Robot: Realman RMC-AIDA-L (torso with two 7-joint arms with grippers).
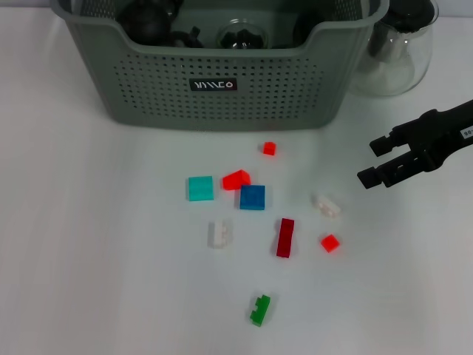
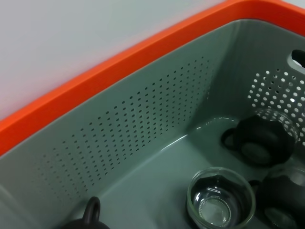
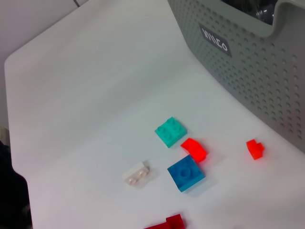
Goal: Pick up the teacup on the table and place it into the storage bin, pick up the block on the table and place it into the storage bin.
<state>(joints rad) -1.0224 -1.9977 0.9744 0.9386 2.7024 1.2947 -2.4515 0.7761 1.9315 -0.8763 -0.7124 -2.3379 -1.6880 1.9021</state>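
Right gripper [image 1: 375, 162] hangs at the head view's right edge, fingers parted and empty, touching nothing. Bin [image 1: 222, 96] sits top centre, holding dark teacups [image 2: 259, 140] and a glass cup [image 2: 220, 198]. Blocks [image 1: 252, 197] lie scattered mid-frame. Left gripper unseen

storage bin [image 1: 222, 96]: top cut off by head view edge; far wall and back rim out of frame
bin contents: dark teacups [image 1: 148, 18] and a clear glass cup [image 1: 240, 35] only partly visible behind the front rim; count can't be told
glass teapot [image 1: 395, 52]: top clipped by frame edge, left side hidden behind bin corner
right gripper [image 1: 378, 161]: arm runs off the right edge
left gripper: not seen in any view
dark red block [image 3: 169, 223]: cut by right wrist frame edge
bin label [image 1: 213, 85]: lettering unreadable
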